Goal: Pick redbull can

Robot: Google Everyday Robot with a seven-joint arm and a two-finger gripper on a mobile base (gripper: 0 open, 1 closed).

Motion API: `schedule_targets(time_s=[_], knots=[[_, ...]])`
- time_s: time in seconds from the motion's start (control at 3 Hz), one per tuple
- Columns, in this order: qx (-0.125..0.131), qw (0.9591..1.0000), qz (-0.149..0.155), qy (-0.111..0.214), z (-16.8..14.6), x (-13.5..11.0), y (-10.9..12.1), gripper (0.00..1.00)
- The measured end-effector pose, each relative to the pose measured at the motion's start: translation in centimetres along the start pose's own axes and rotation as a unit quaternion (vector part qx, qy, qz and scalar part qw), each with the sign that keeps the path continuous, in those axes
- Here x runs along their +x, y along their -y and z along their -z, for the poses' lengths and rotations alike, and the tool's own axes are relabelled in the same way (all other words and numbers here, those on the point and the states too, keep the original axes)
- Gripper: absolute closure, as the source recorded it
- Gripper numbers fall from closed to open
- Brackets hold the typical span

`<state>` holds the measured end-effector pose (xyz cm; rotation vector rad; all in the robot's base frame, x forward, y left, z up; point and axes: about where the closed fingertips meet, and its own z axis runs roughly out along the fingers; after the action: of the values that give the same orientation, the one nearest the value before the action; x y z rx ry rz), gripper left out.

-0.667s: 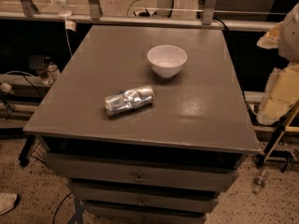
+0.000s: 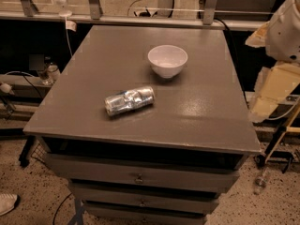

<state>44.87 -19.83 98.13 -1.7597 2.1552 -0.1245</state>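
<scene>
The redbull can (image 2: 130,101) is a dented, shiny silver can with bluish patches. It lies on its side on the grey cabinet top (image 2: 201,111), left of centre and toward the front edge. A round white bowl (image 2: 167,61) stands upright behind it and to its right, apart from it. My gripper is open, at the right edge of the view. A white part of my arm (image 2: 286,27) also shows at the upper right edge, beyond the cabinet's right side and well away from the can.
The cabinet has drawers with small knobs (image 2: 138,178) below its top. The beige fingers of my gripper are at the right. A rail with metal posts (image 2: 140,18) runs behind. Cables and a bottle (image 2: 52,71) sit at the left, and a shoe (image 2: 7,204) is on the speckled floor.
</scene>
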Motion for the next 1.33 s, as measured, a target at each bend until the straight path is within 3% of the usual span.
schedule_targets(time_s=[0.33,0.67,1.0,1.33], knots=[[-0.021,0.9955,0.089,0.024,-3.2,-5.4,0.8,0.0],[-0.062,0.9636,0.256,0.048,-7.8,-14.3,0.4,0.0],[-0.079,0.9387,0.331,0.057,-9.5,-18.2,-0.2,0.0],[-0.108,0.9197,0.376,0.03,-12.1,-20.5,-0.8,0.0]])
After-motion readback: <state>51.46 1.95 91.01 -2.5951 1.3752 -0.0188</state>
